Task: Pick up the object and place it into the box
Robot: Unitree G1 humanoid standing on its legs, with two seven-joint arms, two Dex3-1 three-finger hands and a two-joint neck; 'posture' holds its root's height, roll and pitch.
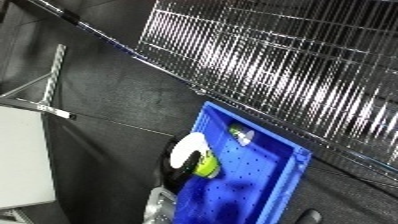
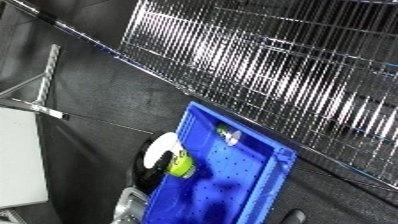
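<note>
A blue bin point(image 1: 289, 172) with a perforated floor lies on the dark floor, tilted in the picture. My left hand point(image 1: 177, 167) comes up from the lower edge on a silver forearm point(image 1: 158, 209). Its black fingers curl round a white and yellow-green object point(image 1: 205, 164), held at the bin's left wall with the green part over the inside. A small green and clear item point(image 1: 241, 135) lies in the bin's far corner. A dark rounded tip point(image 1: 311, 216) at the lower edge, right of the bin, may be my right hand; little of it shows.
A shiny wire rack point(image 1: 284, 60) fills the upper right, close behind the bin's far wall. A white panel point(image 1: 22, 160) stands at the left edge, with thin metal bars point(image 1: 53, 75) above it. Dark floor lies between the panel and the bin.
</note>
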